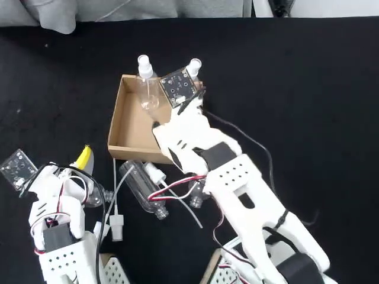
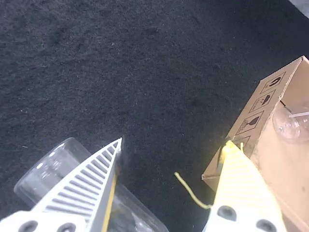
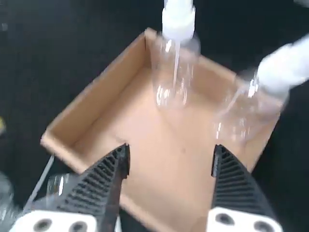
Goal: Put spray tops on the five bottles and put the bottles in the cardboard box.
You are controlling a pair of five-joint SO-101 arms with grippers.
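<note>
The table cover point(image 1: 308, 71) is black cloth, matt and slightly fuzzy, with pale lint specks. The cardboard box point(image 1: 116, 121) is brown paperboard, matt, with raw cut edges and a smooth inner floor. The 2 bottles point(image 3: 171, 72) standing in it are clear glossy plastic that catches highlights. Their spray tops point(image 3: 178, 19) are smooth, opaque white plastic. The bottles lying on the cloth point(image 1: 142, 188) have the same clear shine. Both arms point(image 1: 237, 177) are smooth white plastic shell with a faint sheen. The left gripper point(image 2: 174, 142) is ribbed white and yellow plastic. The right gripper point(image 3: 171, 147) is ribbed matt black plastic. The cables point(image 1: 177, 186) have a glossy sheath.
</note>
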